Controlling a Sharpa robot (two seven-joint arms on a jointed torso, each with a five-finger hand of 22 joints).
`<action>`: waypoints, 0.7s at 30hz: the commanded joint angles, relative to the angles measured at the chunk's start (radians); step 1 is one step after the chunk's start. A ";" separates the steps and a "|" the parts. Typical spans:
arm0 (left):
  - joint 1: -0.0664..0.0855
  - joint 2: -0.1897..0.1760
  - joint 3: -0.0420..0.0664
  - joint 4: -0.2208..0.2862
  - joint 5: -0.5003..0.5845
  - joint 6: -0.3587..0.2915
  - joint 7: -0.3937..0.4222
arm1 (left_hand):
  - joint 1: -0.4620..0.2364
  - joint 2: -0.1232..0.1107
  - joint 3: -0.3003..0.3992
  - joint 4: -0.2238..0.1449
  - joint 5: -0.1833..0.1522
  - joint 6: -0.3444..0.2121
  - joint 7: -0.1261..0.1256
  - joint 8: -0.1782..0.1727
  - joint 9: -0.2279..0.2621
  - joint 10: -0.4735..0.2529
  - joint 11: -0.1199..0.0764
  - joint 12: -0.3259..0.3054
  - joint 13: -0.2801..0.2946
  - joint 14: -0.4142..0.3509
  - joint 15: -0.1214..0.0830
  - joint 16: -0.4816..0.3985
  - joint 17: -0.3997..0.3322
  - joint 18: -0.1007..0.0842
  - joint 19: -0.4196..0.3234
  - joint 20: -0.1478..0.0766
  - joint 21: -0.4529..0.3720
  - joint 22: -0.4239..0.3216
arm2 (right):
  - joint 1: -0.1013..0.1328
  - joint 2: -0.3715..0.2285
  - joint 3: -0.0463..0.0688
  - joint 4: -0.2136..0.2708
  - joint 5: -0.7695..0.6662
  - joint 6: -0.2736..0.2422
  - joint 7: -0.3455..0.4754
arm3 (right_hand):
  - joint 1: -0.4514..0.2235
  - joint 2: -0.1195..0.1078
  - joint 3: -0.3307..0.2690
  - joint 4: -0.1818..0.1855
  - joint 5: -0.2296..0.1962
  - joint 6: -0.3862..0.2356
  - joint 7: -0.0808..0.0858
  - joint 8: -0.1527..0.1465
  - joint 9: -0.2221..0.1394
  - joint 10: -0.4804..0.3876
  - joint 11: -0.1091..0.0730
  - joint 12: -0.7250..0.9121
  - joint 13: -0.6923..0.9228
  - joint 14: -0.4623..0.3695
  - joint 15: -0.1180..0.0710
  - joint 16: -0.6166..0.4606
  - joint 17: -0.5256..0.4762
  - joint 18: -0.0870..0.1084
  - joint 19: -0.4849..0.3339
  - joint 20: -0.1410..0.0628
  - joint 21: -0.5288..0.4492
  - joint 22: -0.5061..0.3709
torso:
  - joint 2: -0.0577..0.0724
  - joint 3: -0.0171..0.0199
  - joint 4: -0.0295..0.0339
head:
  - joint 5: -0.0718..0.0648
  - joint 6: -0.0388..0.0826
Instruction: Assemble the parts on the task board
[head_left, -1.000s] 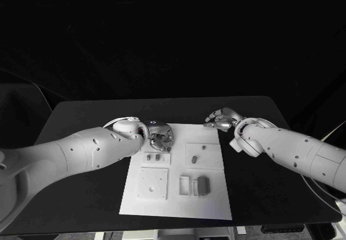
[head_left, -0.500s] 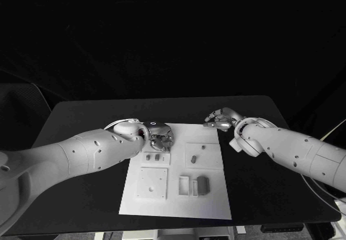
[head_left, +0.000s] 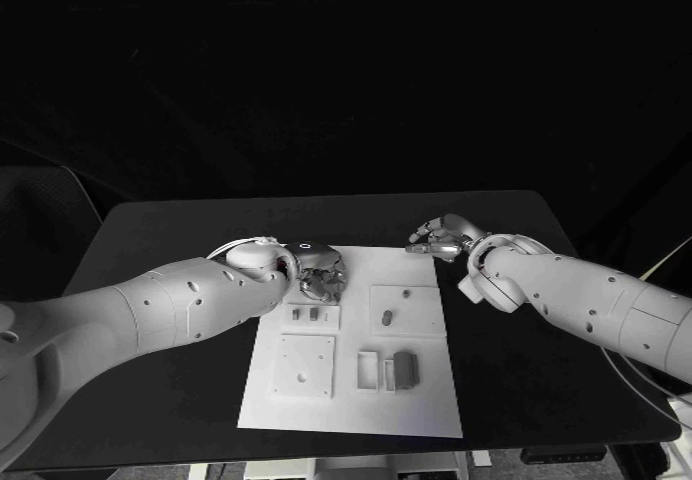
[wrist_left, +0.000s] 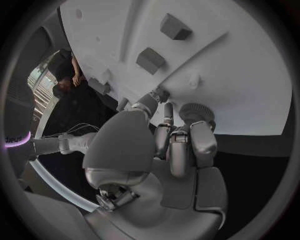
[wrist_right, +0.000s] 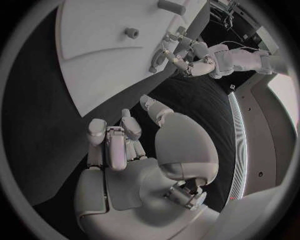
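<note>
Left hand (head_left: 323, 276) and right hand (head_left: 443, 240) both have fingers curled in, holding nothing.

This looks like a robot lab or test room, not a home. A plain black table (head_left: 173, 240) stands alone with dark all around it, like black curtains or walls. On the middle of the table lies a flat white task board (head_left: 418, 400) with little pieces in neat square spots, the kind of thing used for testing. Two big white robot arms reach in over it, one from the left (head_left: 159, 310) and one from the right (head_left: 606, 305). Thin cables (head_left: 656, 268) hang by the table's right side.
</note>
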 joint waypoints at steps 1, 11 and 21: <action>0.000 0.003 0.000 -0.001 -0.005 -0.010 -0.006 | -0.001 0.009 0.006 -0.001 0.004 0.008 0.002 0.005 0.001 -0.006 -0.001 -0.002 0.001 0.213 0.002 0.078 0.286 0.021 -0.008 -0.001 0.144 0.001 | 0.000 0.000 0.000 0.002 -0.002 0.013 0.010 | -0.010 -0.002 0.005 -0.002 0.004 0.012 0.018 0.004 -0.001 -0.004 0.000 0.004 -0.001 -0.008 0.000 0.012 0.000 0.013 0.006 0.000 0.059 -0.002 | 0.000 -0.0001 0.0002 | -0.001 0.000; -0.001 0.004 0.000 -0.004 -0.006 -0.005 -0.003 | -0.001 0.009 0.007 -0.002 0.004 0.011 0.004 0.006 0.001 -0.006 -0.002 -0.002 0.002 0.213 0.002 0.078 0.286 0.021 -0.008 -0.001 0.144 0.002 | 0.000 0.000 0.000 0.003 -0.002 0.014 0.010 | -0.010 -0.002 0.005 -0.002 0.004 0.012 0.018 0.004 -0.001 -0.004 -0.001 0.004 -0.001 -0.007 0.000 0.012 0.001 0.013 0.006 0.000 0.059 -0.002 | 0.000 -0.0002 0.0002 | -0.001 0.001; -0.002 0.008 0.000 -0.006 -0.006 0.000 -0.004 | 0.000 0.009 0.009 -0.002 0.004 0.016 0.004 0.008 0.001 -0.006 -0.002 -0.002 0.002 0.214 0.002 0.079 0.286 0.021 -0.008 -0.001 0.144 0.003 | 0.000 -0.002 0.000 0.005 -0.002 0.013 0.010 | -0.010 -0.002 0.005 -0.002 0.004 0.012 0.018 0.004 -0.001 -0.004 -0.001 0.004 -0.001 -0.007 0.000 0.012 0.001 0.013 0.006 0.000 0.059 -0.002 | 0.001 0.0004 -0.0004 | 0.002 -0.001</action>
